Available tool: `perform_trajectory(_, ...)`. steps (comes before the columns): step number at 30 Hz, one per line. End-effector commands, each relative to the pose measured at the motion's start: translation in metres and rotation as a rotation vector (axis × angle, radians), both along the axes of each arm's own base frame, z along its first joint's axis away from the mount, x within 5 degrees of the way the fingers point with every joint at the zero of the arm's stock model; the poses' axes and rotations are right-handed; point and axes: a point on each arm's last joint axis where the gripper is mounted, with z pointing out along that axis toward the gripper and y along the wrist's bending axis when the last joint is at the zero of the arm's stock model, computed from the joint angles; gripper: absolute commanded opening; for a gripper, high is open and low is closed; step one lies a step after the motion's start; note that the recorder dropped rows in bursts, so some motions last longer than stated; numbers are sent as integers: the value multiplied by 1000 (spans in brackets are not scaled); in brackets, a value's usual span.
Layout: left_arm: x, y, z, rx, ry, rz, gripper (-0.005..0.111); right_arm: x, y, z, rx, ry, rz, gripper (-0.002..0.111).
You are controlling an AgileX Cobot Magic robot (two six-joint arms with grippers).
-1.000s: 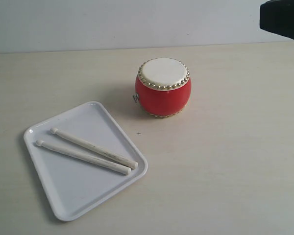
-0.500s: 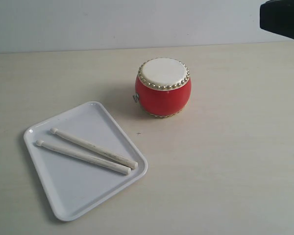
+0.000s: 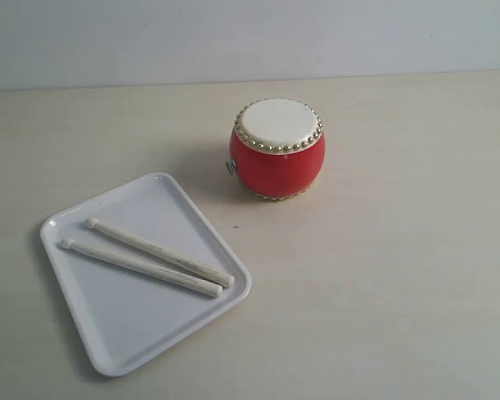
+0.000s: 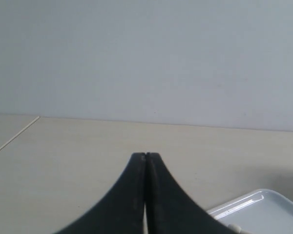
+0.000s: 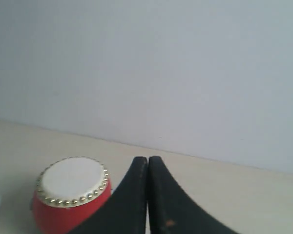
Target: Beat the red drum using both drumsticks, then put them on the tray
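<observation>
**A:** What lies nearest on the counter (image 3: pixel 383 275)?

**B:** One white tray (image 3: pixel 129 321), toward the near left corner and set at a slant to the counter's edges. On it are two drumsticks (image 3: pixel 142 267), lying flat and close side by side. The second one (image 3: pixel 161 252) is just behind the first.

**A:** Which way do they point?

**B:** Both rounded tips face the tray's left corner and both butt ends its right corner. The butts come almost together, but I cannot tell whether the sticks touch.

**A:** And farther back?

**B:** One red drum (image 3: pixel 277 167), upright on the bare counter, about midway across and closer to the far edge. It stands well apart from the tray. It has a cream head (image 3: pixel 278 122) facing up and a ring of gold studs (image 3: pixel 275 151) around the rim. Behind the far edge is one plain pale wall (image 3: pixel 233 37).

**A:** How do the pincers stand?

**B:** There are two, each seen only from its own wrist. The left pincer (image 4: pixel 145 155) has its two black jaws pressed tight together with nothing between them. A corner of the tray (image 4: pixel 263 207) shows beyond it.

**A:** The right one?

**B:** The right pincer (image 5: pixel 147 158) is the same, with its jaws squeezed fully together and nothing gripped. The drum (image 5: pixel 71 195) sits beyond it on the counter, off to one side of the jaws and clear of them.
</observation>
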Motion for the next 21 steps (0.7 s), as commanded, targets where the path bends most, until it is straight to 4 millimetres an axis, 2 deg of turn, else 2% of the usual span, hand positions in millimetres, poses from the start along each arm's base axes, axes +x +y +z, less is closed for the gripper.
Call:
perform_trajectory(1,0,0,0,-7,-16,4,0,-23,-21,-16,114,-69,-135,0)
perform_trajectory(10,0,0,0,-7,-16,4,0,-63,-32,-65,153,-186,-204,0)
perform_trajectory(14,0,0,0,-7,-16,4,0,-69,-32,-79,199,-201,-202,0)
perform_trajectory(21,0,0,0,-7,-16,4,0,-69,-33,-85,263,-131,-214,0)
